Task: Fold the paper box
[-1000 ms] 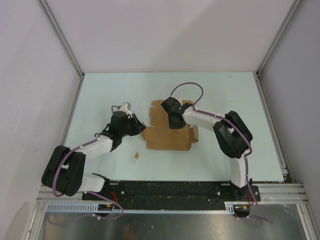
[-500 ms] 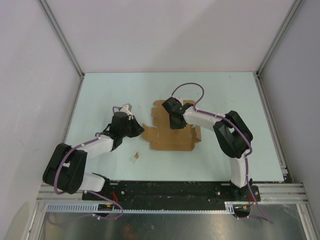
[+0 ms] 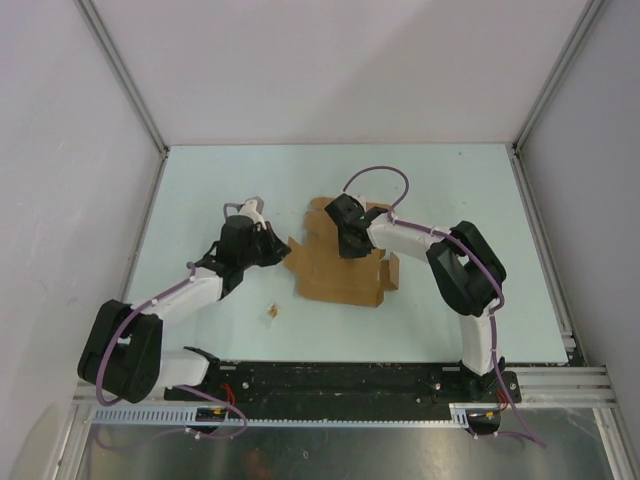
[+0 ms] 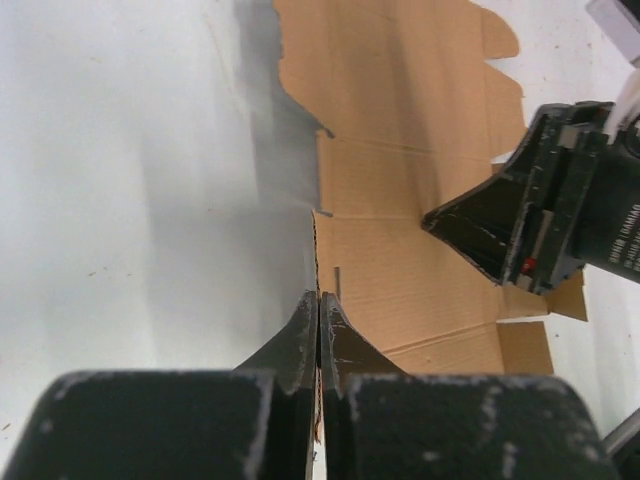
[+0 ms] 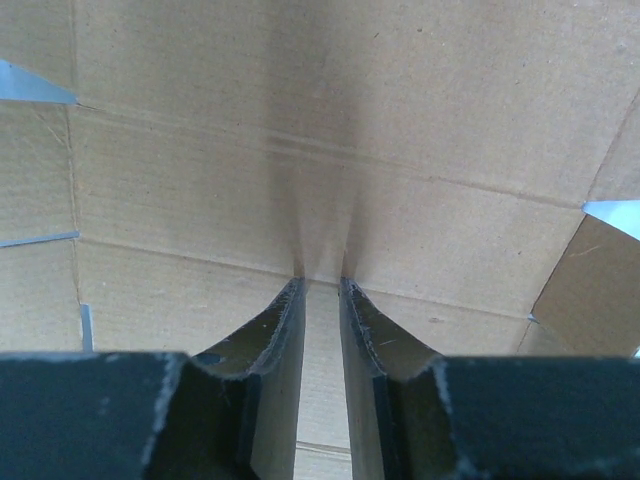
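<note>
The paper box [image 3: 335, 282] is a flat brown die-cut cardboard sheet lying mid-table. My left gripper [image 3: 284, 252] is shut on the sheet's left edge flap, which stands up edge-on between the fingers in the left wrist view [image 4: 319, 297]. The rest of the sheet [image 4: 400, 190] stretches away to the right there. My right gripper [image 3: 347, 246] points down onto the middle of the sheet, its fingertips touching the cardboard [image 5: 350, 120]. Its jaws [image 5: 320, 284] stand a narrow gap apart with nothing between them. It also shows in the left wrist view [image 4: 470, 222].
A tiny brown scrap [image 3: 272, 312] lies on the pale table [image 3: 200, 190] in front of the sheet's left side. Grey walls close in the table at the back and on both sides. The black arm rail [image 3: 340, 380] runs along the near edge.
My left gripper has moved slightly up, raising the sheet's left flap. The sheet's near right tab has shifted. My right gripper has stayed pressed on the middle.
</note>
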Controlling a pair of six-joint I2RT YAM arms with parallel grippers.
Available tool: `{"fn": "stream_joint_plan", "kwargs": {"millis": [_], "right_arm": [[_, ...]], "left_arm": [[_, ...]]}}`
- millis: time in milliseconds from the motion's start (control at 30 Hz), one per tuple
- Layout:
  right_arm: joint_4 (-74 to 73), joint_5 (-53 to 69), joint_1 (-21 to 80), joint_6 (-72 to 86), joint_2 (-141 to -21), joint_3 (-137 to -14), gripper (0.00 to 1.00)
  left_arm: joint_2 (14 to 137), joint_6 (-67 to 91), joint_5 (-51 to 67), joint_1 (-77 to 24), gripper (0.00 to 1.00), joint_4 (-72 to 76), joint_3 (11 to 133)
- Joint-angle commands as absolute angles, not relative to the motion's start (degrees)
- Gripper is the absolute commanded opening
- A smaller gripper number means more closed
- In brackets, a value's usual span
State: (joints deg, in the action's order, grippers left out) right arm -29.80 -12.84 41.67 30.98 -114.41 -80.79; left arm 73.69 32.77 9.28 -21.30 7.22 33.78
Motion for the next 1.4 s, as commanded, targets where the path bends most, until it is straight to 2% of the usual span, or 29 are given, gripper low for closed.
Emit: {"fn": "stream_joint_plan", "kwargs": {"millis": [0,167,333,400,600,933,1367], "right_arm": [[-27.51,-11.69,41.13,30.76,-111.97,-80.25,0.25],[-26.54,-10.2,40.43,31.11,-112.06,-79.72,0.25],[-26.37,-9.85,40.17,31.11,-111.97,-79.54,0.25],[-26.19,-9.75,39.99,31.2,-111.89,-79.45,0.25],[-25.66,-8.96,39.55,31.38,-111.8,-78.93,0.25],[-25.49,-8.35,38.76,31.55,-111.53,-78.4,0.25],[-25.14,-7.74,38.32,31.64,-111.18,-77.7,0.25]], "left_arm": [[72.24,32.43,11.42,-23.55,0.01,6.86,38.4],[75.4,33.31,10.02,-29.25,0.13,6.68,40.87],[78.92,34.36,8.88,-32.87,0.2,6.86,43.42],[80.5,34.45,8.53,-34.1,0.27,6.86,43.94],[83.23,35.24,8.09,-35.42,0.34,7.64,44.38],[85.69,36.91,9.23,-35.68,0.37,13.36,41.4],[86.57,37.88,10.02,-36.04,0.34,16.79,39.29]]}}
